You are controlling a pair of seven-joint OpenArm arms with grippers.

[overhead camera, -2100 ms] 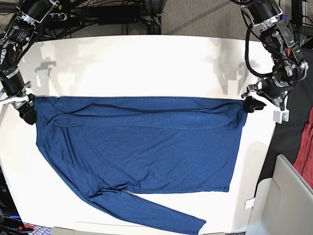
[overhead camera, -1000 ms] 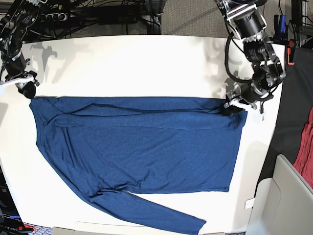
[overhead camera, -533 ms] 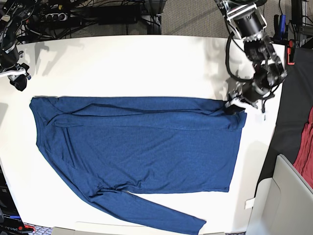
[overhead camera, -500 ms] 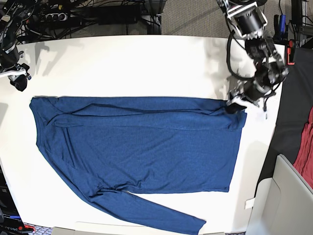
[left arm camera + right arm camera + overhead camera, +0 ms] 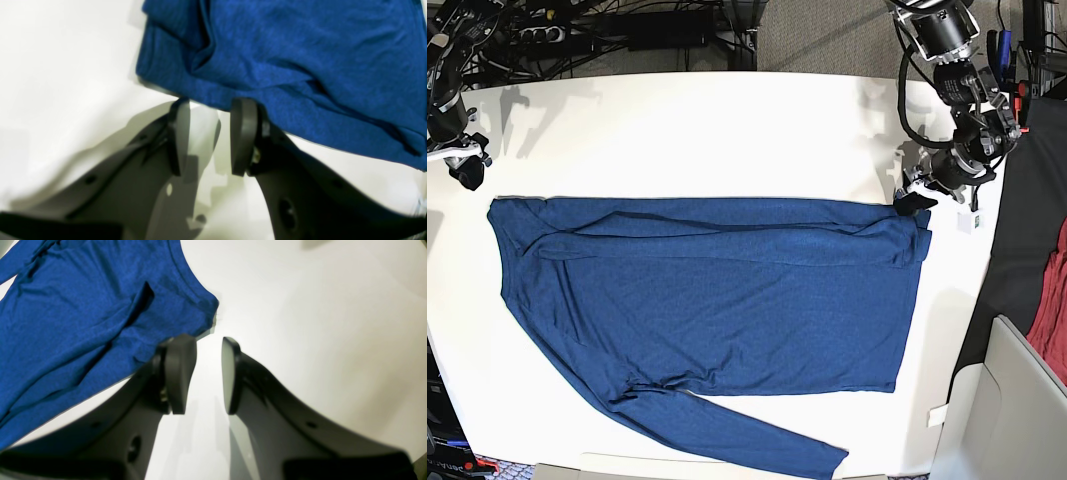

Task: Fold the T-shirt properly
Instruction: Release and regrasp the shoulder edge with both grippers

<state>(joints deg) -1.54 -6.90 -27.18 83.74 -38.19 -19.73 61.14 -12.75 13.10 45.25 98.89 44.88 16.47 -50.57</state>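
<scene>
White counter (image 5: 727, 130) carries the shirt (image 5: 717, 300) spread flat, both the left hand (image 5: 210, 133) and right hand (image 5: 203, 373) spread and empty beside its corners, so a careless regrasp could bunch the thin folded edge.

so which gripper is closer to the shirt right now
Left. The left gripper sits right at the shirt's top corner, jaws open with the hem just at their tips. The right gripper is up and away from the opposite corner, over bare table, also open.

left pincer (image 5: 210, 136) jaws parted, empty | right pincer (image 5: 208, 373) jaws parted, empty
</scene>
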